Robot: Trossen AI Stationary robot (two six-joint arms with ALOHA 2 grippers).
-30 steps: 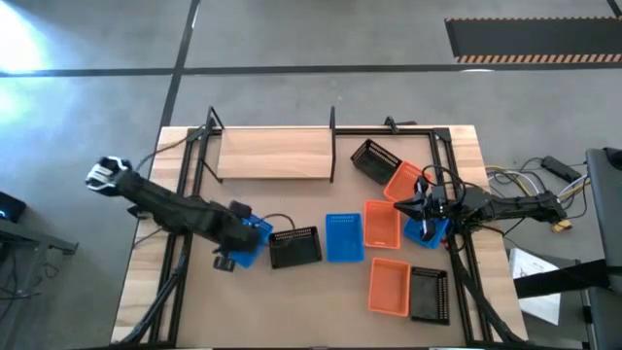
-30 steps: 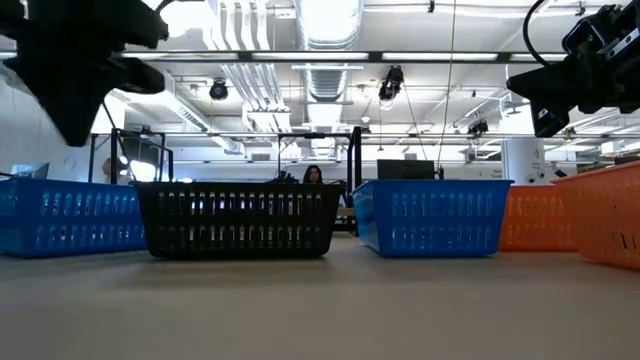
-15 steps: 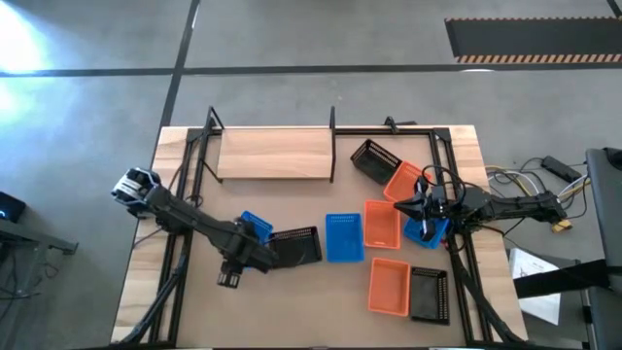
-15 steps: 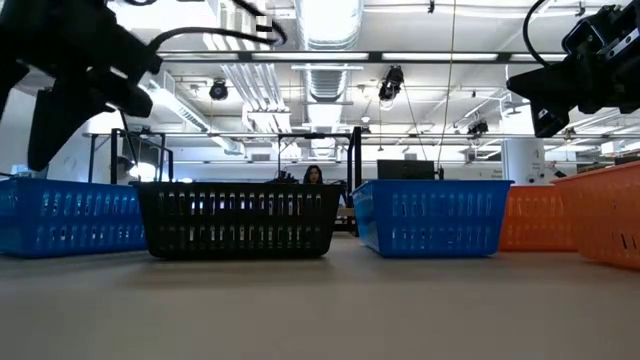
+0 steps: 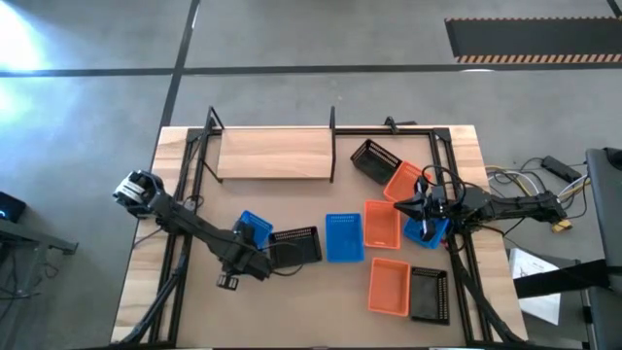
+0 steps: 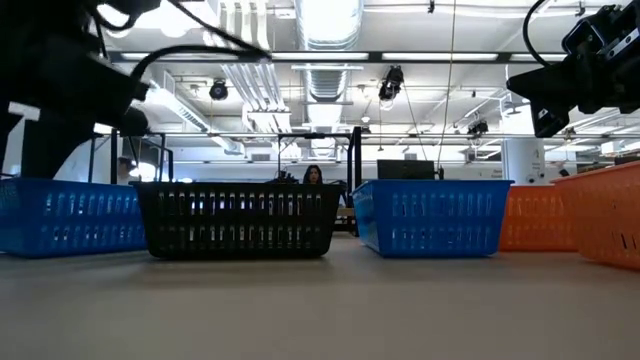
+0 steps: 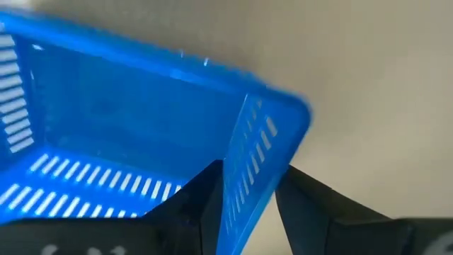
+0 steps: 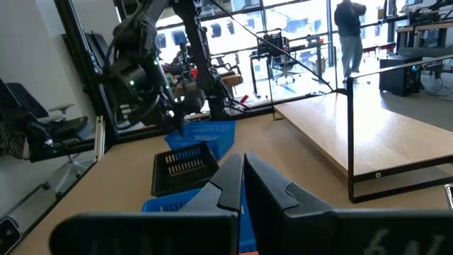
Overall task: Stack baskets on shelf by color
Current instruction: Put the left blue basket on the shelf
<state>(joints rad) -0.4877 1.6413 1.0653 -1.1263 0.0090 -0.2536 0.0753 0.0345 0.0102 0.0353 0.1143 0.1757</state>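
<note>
Left gripper (image 7: 248,205) sat at left blue basket (image 5: 255,227), near-left on table; fingers straddled its short end wall, one inside, one outside, closing but grip not certain. Basket's long axis ran roughly near-far, tilted. Shelf (image 5: 276,155) lay far of it, bare, slightly right: lift must go far-ward. Right gripper (image 8: 241,185) clenched, empty, hovering over right-side baskets, well apart; left arm nearer.
</note>
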